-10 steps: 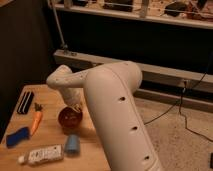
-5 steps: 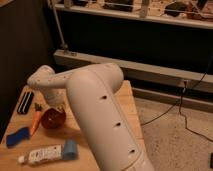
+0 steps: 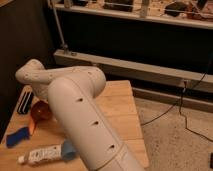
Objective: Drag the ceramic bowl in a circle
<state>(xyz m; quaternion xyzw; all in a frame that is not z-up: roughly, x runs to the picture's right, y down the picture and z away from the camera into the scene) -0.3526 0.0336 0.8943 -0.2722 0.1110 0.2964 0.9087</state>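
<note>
Camera view gives no direct look at the gripper. Its fingers, drawn together, are tucked under the white arm (image 3: 75,100) at the left of the frame, right above the ceramic bowl (image 3: 40,111). Whether they pinch its rim, I can't tell. The bowl sits on the table (image 3: 117,100) at left, just beside the carrot (image 3: 32,126), with the blue cup (image 3: 67,150) lower down. My read is that the circle is underway, not closed, and how much of the loop is left can't be judged.
</note>
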